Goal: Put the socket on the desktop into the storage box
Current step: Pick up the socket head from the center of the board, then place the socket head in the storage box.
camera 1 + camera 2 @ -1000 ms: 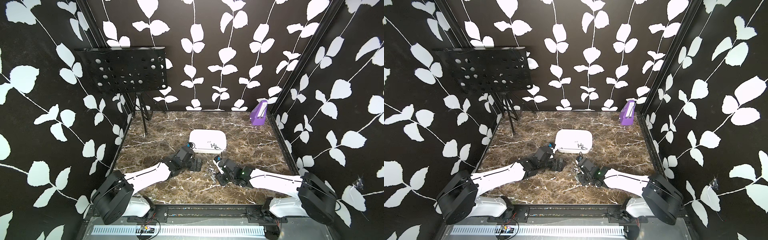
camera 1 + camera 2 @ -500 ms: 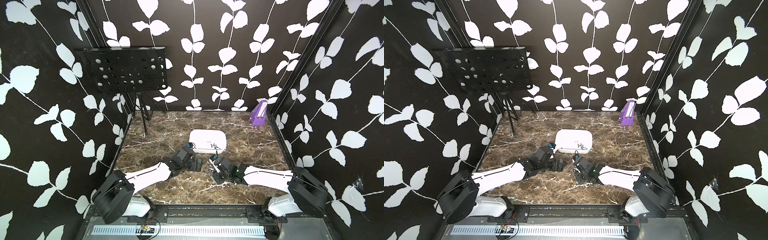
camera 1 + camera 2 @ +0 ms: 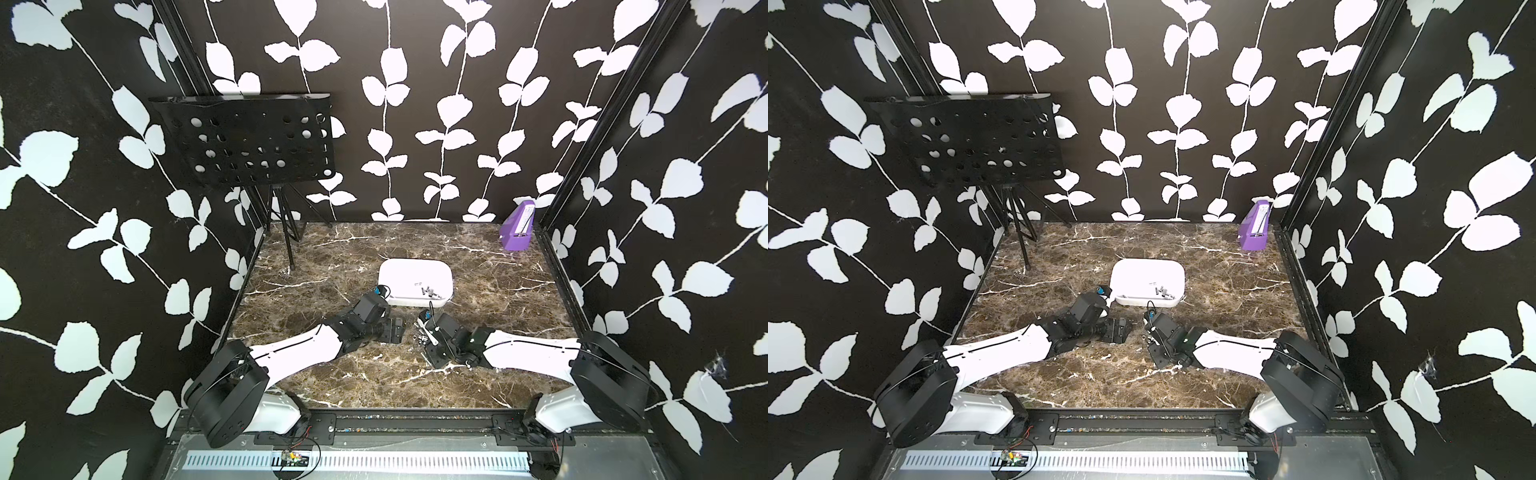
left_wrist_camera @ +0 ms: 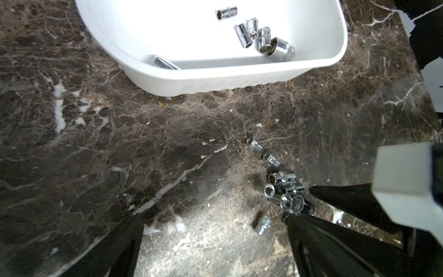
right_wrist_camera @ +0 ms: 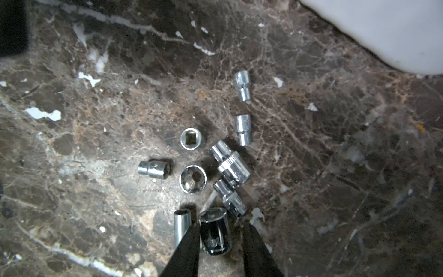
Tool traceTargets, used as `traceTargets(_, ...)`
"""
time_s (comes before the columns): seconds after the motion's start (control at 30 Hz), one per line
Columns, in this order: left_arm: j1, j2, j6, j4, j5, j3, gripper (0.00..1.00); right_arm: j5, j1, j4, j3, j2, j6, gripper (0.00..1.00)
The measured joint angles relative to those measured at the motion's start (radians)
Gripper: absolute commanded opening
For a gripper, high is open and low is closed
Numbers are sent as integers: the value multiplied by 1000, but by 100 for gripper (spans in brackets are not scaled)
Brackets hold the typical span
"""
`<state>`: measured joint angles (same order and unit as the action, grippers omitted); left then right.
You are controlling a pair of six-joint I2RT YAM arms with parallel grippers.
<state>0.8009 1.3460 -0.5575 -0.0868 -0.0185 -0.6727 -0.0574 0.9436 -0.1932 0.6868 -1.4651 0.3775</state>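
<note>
Several chrome sockets (image 5: 193,178) lie in a loose pile on the dark marble desktop (image 3: 374,374), just in front of the white storage box (image 3: 399,274). My right gripper (image 5: 220,230) is low over the pile with its jaws either side of one dark, shiny socket (image 5: 214,233). One finger touches it and a small gap shows at the other, so the gripper is open. My left gripper (image 4: 214,239) rests wide open beside the pile (image 4: 285,191) with nothing between its fingers. Several sockets (image 4: 263,38) lie inside the storage box (image 4: 215,76).
A thin socket (image 5: 181,225) lies right against the right gripper's finger, and a lone small socket (image 4: 263,224) lies by the left gripper's finger. A purple wedge-shaped box (image 3: 517,232) stands at the back right corner. A black music stand (image 3: 249,153) rises at the back left.
My right arm has moved left and forward over the socket pile, and its jaws have narrowed round one socket. The left arm has not moved.
</note>
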Motion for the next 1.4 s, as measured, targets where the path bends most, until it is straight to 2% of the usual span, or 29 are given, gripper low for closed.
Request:
traceTargets(0.9,2,0,0,0,1,0,94,-73,0,-60,41,-64,0,32)
traceTargets(1.0,2,0,0,0,2,0,94,-81,1,-64,47,-67,0,29)
traceTargets(1.13,2,0,0,0,4,0,94,-91,1,-70,48,-66,1,19)
traceTargets(1.4,2,-3,0,0,22,0,94,-112,1,-82,47,-21,10,17)
